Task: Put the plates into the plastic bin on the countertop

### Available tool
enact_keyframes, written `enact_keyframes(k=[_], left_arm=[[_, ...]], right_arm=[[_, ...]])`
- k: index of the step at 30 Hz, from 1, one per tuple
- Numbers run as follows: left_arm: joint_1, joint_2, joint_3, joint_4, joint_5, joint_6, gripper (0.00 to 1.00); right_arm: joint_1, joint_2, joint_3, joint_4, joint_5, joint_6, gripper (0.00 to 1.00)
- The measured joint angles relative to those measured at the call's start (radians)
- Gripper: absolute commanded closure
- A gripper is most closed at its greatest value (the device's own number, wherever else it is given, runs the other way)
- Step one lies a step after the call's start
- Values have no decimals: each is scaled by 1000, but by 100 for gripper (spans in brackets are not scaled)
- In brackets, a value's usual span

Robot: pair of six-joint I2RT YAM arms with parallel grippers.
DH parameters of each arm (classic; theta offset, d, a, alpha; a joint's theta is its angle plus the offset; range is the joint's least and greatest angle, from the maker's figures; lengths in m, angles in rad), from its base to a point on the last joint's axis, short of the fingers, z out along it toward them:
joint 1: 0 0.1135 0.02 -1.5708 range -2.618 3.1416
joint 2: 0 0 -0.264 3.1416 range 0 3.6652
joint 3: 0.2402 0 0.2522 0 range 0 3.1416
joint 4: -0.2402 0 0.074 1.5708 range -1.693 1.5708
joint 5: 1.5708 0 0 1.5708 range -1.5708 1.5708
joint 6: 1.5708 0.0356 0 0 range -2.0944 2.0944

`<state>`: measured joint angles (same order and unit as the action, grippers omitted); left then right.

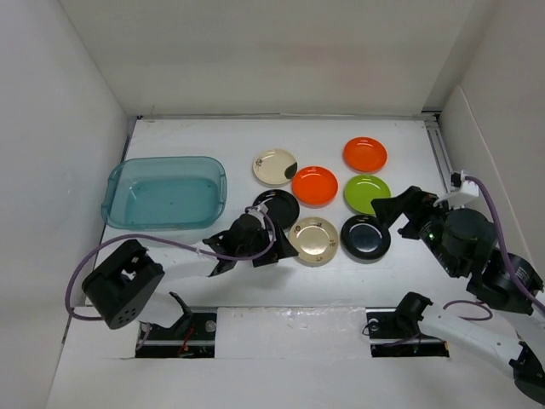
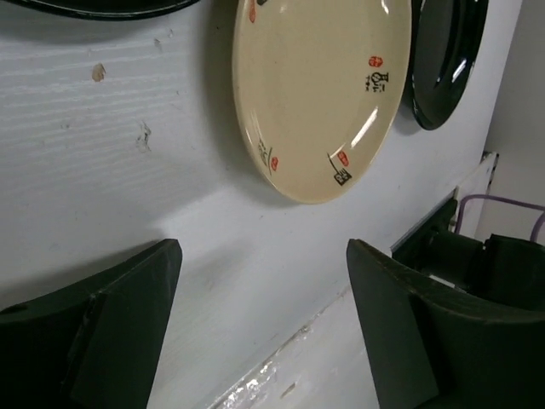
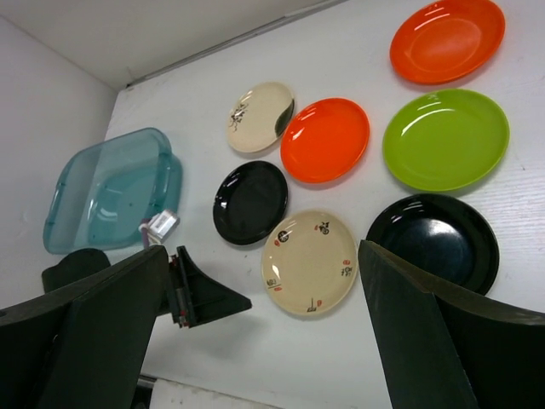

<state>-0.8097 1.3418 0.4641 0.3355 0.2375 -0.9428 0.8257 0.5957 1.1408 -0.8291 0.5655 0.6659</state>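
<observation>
1. Where the arms reach in from the near edge of the bench (image 1: pixel 213 136), the left jaws stand apart over bare white surface and grip nothing. The right jaws also stand wide apart and hold nothing.
2. Just beyond the left jaws, the gold-tan plate (image 1: pixel 313 240) lies flat on the bench. To its right, near the right jaws, sits the right black plate (image 1: pixel 365 236).
3. One row back lie the left black plate (image 1: pixel 277 207), the near orange plate (image 1: pixel 314 185) and the lime green plate (image 1: pixel 367 193).
4. Farthest back lie the cream plate (image 1: pixel 275 166) with its dark patch and the far orange plate (image 1: pixel 364 154).
5. The plastic bin (image 1: pixel 164 193), translucent teal, sits at the left, apart from the plates. All seven plates lie outside it on the bench.
6. The left wrist view shows the small red and black marks (image 2: pixel 375 81) on the gold-tan plate and the scuffs (image 2: pixel 98 72) on the bench. The right wrist view takes in every plate and the bin together.
7. White walls (image 1: pixel 255 51) enclose the bench at the back and on both sides.
</observation>
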Motion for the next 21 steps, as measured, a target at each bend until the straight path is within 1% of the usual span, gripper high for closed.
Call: enact_keyframes(k=[2, 4, 8, 10, 12, 16, 19, 21], left_arm=[[-1, 40, 0, 36, 5, -9, 31], [-1, 79, 0, 79, 4, -28, 42], [-3, 136, 2, 140, -20, -63, 55], [-5, 166, 5, 171, -30, -82, 58], [-7, 199, 21, 196, -35, -97, 64], [-14, 253, 53, 224, -61, -129, 66], [-23, 266, 69, 221, -101, -148, 71], [-31, 267, 73, 209, -129, -159, 80]], right_arm=[[0, 0, -2, 3, -14, 0, 1], [0, 0, -3, 7, -26, 0, 1], [0, -1, -4, 13, -45, 0, 1], [0, -4, -5, 19, -52, 0, 1], [0, -13, -5, 23, -55, 0, 1], [0, -35, -6, 30, -61, 0, 1], [0, -47, -9, 30, -62, 0, 1], [0, -50, -11, 29, -63, 0, 1]])
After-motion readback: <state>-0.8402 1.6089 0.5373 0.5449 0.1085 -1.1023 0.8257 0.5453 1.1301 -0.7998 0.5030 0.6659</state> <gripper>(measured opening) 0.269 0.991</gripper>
